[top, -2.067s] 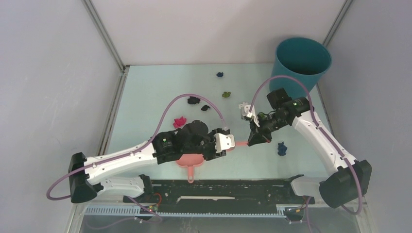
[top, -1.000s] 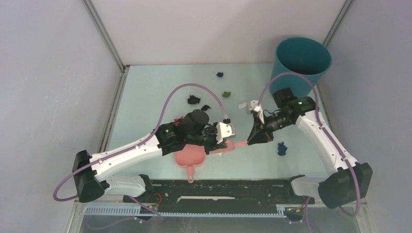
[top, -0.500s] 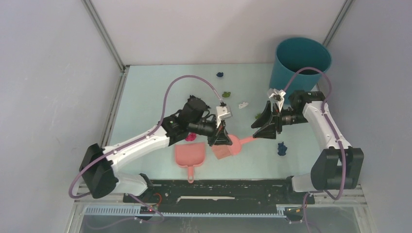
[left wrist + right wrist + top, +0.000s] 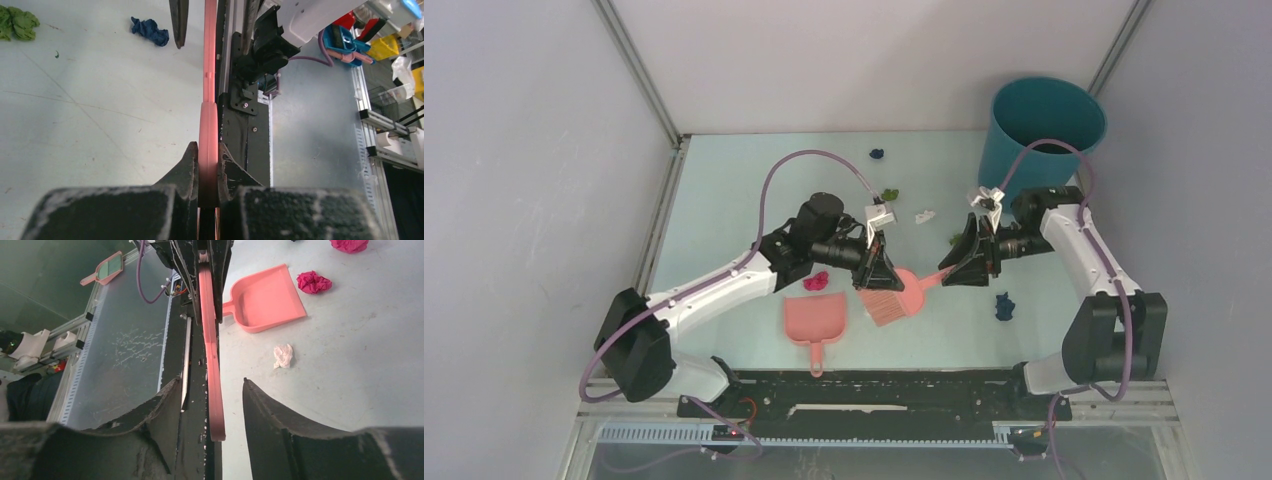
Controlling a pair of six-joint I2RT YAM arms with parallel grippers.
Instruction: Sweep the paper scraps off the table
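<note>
My left gripper (image 4: 876,268) is shut on the pink hand brush (image 4: 892,298), its jaws pressed on the brush head. The handle's free end (image 4: 214,390) lies between the fingers of my right gripper (image 4: 954,268), which is open (image 4: 211,381) with a gap on both sides. Paper scraps lie on the table (image 4: 724,200): magenta (image 4: 816,281), dark blue (image 4: 1004,305), white (image 4: 926,215), green (image 4: 890,193) and another blue one (image 4: 877,154). The right wrist view shows two magenta scraps (image 4: 313,281) and a white one (image 4: 283,355).
A pink dustpan (image 4: 816,322) lies flat near the front, left of the brush head. A teal round bin (image 4: 1046,125) stands at the back right corner. A black rail (image 4: 874,395) runs along the near edge, and grey walls frame the table.
My right gripper has opened and let go of the brush handle. My left arm has carried the brush farther from the front edge, off the dustpan. Both grippers moved away from the rail.
</note>
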